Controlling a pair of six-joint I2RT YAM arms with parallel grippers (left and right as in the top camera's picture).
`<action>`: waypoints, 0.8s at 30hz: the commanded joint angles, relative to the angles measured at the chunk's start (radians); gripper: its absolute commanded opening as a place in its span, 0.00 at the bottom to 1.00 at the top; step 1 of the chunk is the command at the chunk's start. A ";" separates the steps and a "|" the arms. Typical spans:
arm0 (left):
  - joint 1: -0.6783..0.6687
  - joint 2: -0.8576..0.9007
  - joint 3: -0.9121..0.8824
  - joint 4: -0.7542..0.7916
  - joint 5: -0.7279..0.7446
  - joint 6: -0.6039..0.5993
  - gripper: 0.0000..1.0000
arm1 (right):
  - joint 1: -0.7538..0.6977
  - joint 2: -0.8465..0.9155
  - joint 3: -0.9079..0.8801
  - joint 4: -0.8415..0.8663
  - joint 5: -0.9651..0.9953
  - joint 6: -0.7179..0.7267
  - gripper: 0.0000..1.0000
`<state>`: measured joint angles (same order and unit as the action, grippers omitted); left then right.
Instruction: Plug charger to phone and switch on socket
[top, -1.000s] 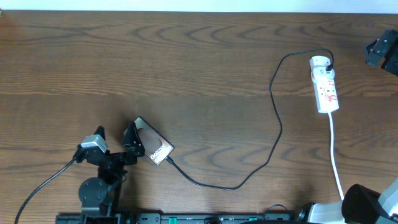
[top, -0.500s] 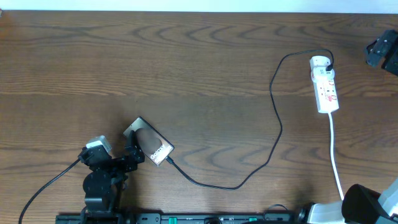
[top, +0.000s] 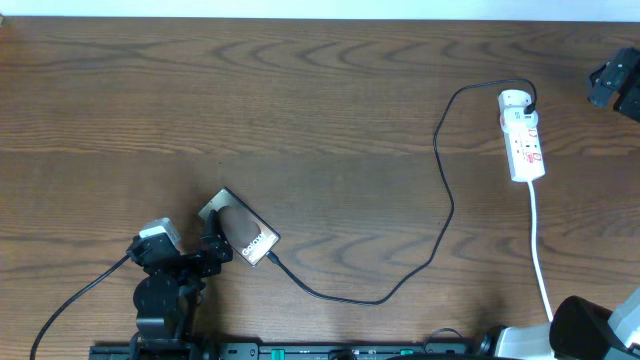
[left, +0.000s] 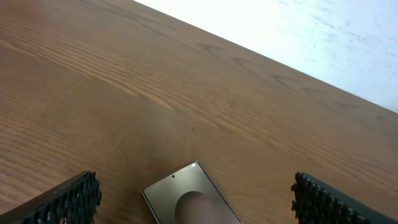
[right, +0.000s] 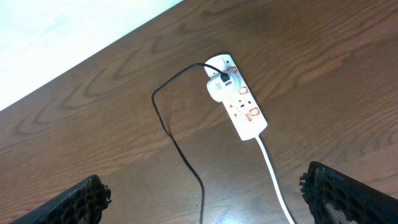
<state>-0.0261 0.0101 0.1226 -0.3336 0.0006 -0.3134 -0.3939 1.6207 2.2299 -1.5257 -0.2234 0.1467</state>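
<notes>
The bronze-brown phone (top: 248, 234) lies slanted at the front left of the table. Its upper end (left: 177, 190) shows between my left gripper's fingers. My left gripper (top: 213, 241) (left: 196, 202) is open, just off the phone's left edge, and holds nothing. The black charger (top: 447, 205) loops across the table. Its tip meets the phone's lower end, and its plug sits in the rounded end of the white socket (top: 523, 138) (right: 239, 102) at the far right. My right gripper (right: 208, 199) hangs open high up, to the right of the socket.
The socket's white lead (top: 540, 250) (right: 273, 174) runs toward the table's front edge on the right. Part of the right arm (top: 614, 85) shows at the right edge. The left arm's base (top: 155, 305) stands at the front left.
My left gripper has moved down by the phone, uncovering its left end. It has stayed still for the last half second. The phone, charger and right arm have not moved.
</notes>
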 joint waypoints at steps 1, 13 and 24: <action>0.006 -0.006 -0.014 -0.028 -0.013 0.013 0.97 | 0.004 -0.013 0.001 -0.002 0.005 0.006 0.99; 0.006 -0.006 -0.014 -0.028 -0.013 0.014 0.97 | 0.004 -0.013 0.001 -0.002 0.005 0.006 0.99; 0.006 -0.006 -0.014 -0.028 -0.013 0.013 0.97 | 0.049 -0.111 -0.037 0.089 0.015 0.006 0.99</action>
<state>-0.0261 0.0101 0.1226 -0.3336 0.0002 -0.3134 -0.3813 1.5944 2.2150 -1.4799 -0.2127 0.1486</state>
